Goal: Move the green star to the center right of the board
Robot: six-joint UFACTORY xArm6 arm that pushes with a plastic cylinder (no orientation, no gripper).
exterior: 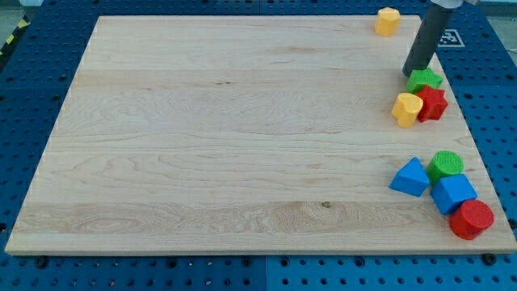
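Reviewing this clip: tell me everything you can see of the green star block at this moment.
The green star is a small, glossy bright-green block, its points only partly made out. It lies flat on the wooden board near the view's right edge, somewhat above mid-height. My tip sits at its upper-left edge, seemingly touching it. A red block presses against its lower side, and a yellow block sits just below-left, touching the red one and perhaps the star.
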